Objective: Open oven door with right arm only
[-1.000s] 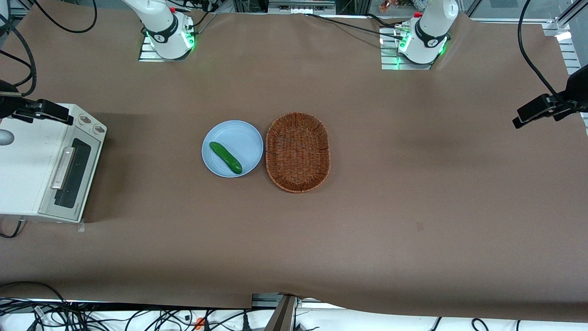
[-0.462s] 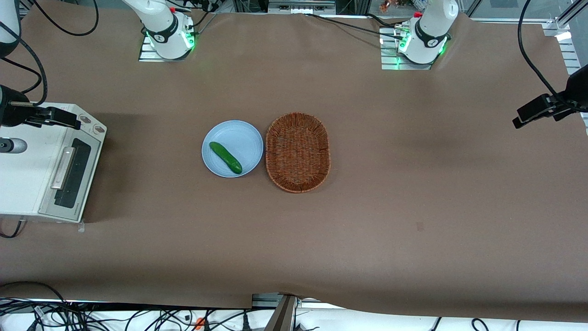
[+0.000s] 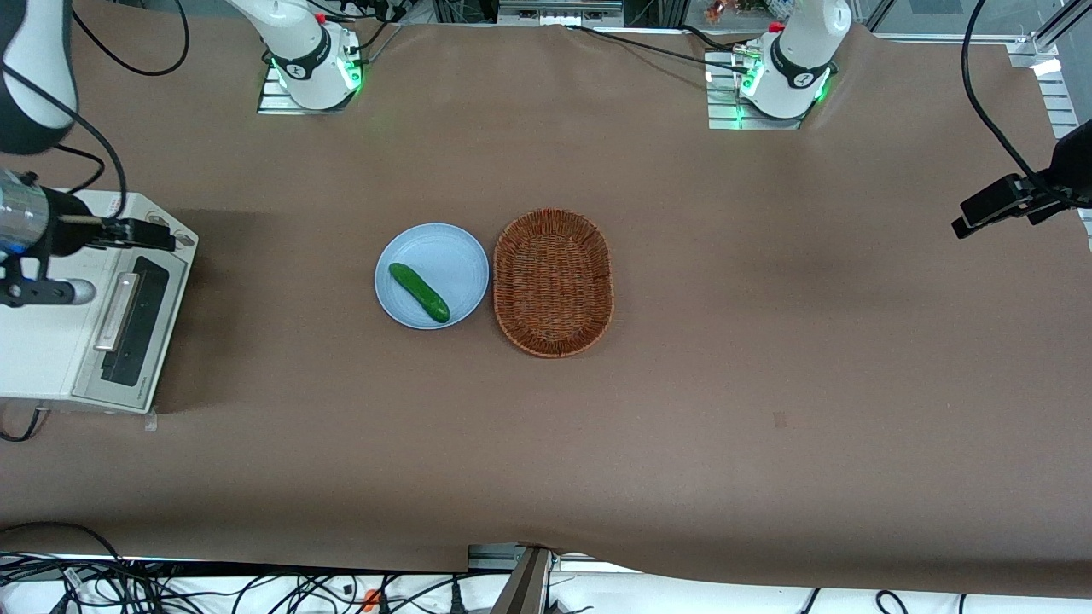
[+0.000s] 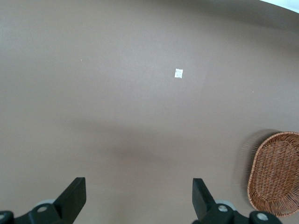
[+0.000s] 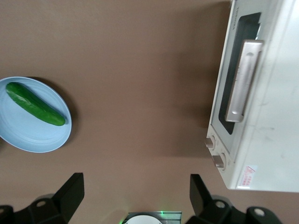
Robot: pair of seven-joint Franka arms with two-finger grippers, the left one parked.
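Observation:
The cream-white toaster oven point(image 3: 51, 341) stands at the working arm's end of the table. Its oven door point(image 3: 147, 294), silver-framed with dark glass, is closed, and the silver bar handle point(image 3: 118, 311) runs along its upper edge. The door point(image 5: 227, 88) and handle point(image 5: 243, 80) also show in the right wrist view. My right arm's gripper point(image 3: 158, 237) hovers above the oven's knob end, farther from the front camera than the handle's middle. It is open and empty, with its fingers point(image 5: 70, 191) wide apart, touching nothing.
A light blue plate point(image 3: 456, 256) with a green cucumber point(image 3: 419, 292) lies mid-table, beside a brown wicker basket point(image 3: 553, 281). The oven's two knobs point(image 5: 214, 151) sit beside the door. Cables hang above the oven.
My right arm has swung in over the oven top, carrying the gripper toward the door and a little nearer the front camera. The door has not moved.

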